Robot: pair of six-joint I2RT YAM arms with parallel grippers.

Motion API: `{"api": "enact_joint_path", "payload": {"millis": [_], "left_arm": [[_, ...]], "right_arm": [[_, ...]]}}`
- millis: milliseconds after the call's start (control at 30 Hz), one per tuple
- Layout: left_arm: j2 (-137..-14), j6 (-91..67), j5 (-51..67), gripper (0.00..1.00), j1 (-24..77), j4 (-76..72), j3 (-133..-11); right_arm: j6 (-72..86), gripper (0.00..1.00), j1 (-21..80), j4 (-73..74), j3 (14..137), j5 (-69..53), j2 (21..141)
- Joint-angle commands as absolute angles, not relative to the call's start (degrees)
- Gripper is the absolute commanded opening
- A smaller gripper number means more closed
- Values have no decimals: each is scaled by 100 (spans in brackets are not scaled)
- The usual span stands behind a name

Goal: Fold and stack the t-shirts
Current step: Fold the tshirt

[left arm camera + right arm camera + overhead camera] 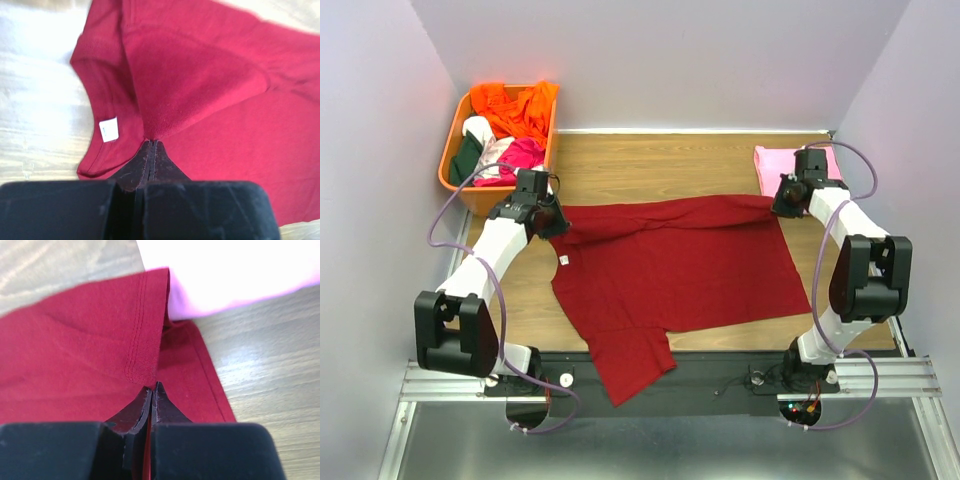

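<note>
The maroon t-shirt (675, 265) lies spread across the wooden table, its far edge folded over toward me and one sleeve hanging over the near edge. Its white neck label (109, 129) shows beside the collar. My left gripper (556, 221) is shut on a fold of the maroon shirt (200, 85) near the collar. My right gripper (782, 203) is shut on the shirt's hem corner (145, 330) at the far right. The folded pink t-shirt (775, 165) lies just beyond the right gripper and also shows in the right wrist view (235, 270).
An orange plastic basket (456, 150) holding several clothes stands at the back left corner. The table's near edge (720, 352) runs in front of the arm bases.
</note>
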State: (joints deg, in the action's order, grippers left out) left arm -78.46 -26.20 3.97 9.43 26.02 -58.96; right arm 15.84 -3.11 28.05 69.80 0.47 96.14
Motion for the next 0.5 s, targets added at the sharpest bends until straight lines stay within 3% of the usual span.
{"api": "enact_joint_path", "payload": {"millis": [0, 333, 367, 433, 467], "left_arm": [[-7585, -2549, 360, 0, 879, 2760, -6170], [-7506, -2759, 501, 0, 879, 2400, -5090], [-7497, -2829, 553, 0, 879, 2278, -4897], [-7506, -2865, 615, 11, 879, 2180, -4747], [-7506, -2865, 615, 16, 870, 2180, -4685]], "right_arm": [[1512, 1, -404, 2795, 7339, 237, 9404], [1600, 1, -422, 2813, 6909, 316, 9650], [1617, 4, -422, 2813, 6900, 325, 9703], [1626, 12, -422, 2813, 6891, 325, 9686], [1582, 21, -422, 2813, 6925, 308, 9642]]}}
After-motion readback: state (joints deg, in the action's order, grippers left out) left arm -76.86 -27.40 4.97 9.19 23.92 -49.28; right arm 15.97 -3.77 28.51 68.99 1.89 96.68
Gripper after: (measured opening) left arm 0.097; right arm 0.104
